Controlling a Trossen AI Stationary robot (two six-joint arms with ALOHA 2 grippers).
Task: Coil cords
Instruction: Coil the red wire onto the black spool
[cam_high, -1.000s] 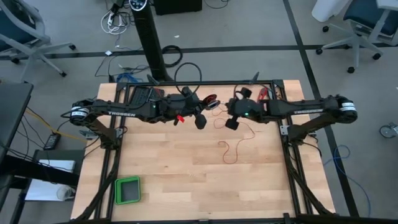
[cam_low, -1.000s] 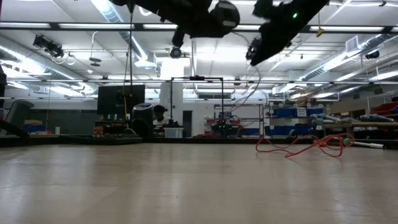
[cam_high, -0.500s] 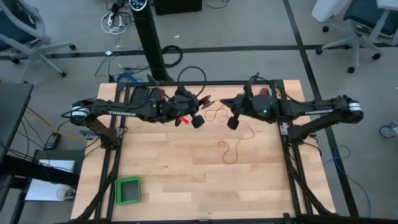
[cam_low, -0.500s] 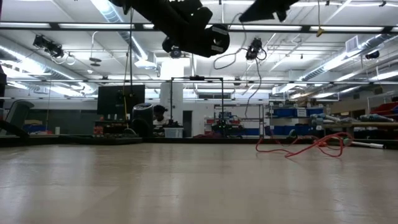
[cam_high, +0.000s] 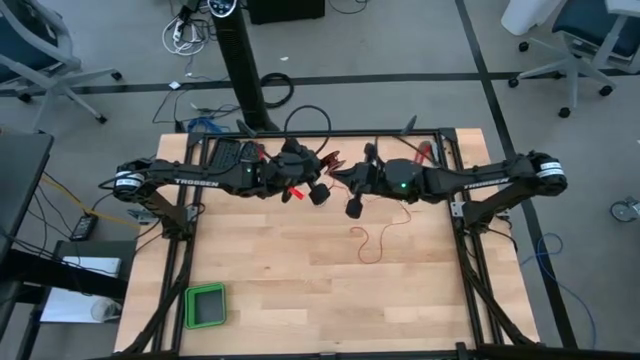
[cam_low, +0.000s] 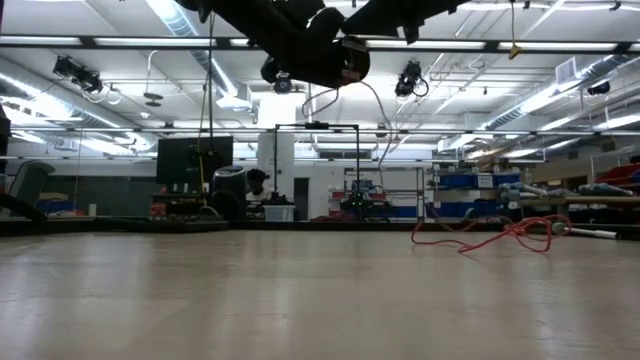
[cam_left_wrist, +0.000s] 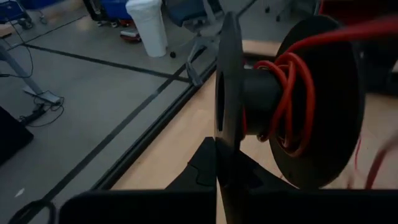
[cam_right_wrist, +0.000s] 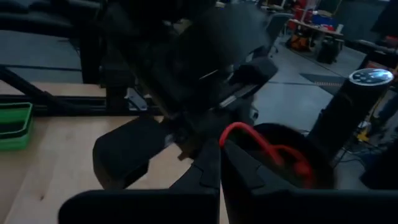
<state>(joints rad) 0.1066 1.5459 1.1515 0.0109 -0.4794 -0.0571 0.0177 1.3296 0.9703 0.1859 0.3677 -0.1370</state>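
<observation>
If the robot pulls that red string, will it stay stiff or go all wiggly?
Probably wiggly: the red cord lies in loose squiggles on the table. It likely bends easily, since it wraps around the spool. It looks thin, so probably light.

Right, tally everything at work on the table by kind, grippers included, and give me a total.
Grippers: 2, left gripper and right gripper
Black spool: 1
Red cord: 1
Green tray: 1
Total: 5
</observation>
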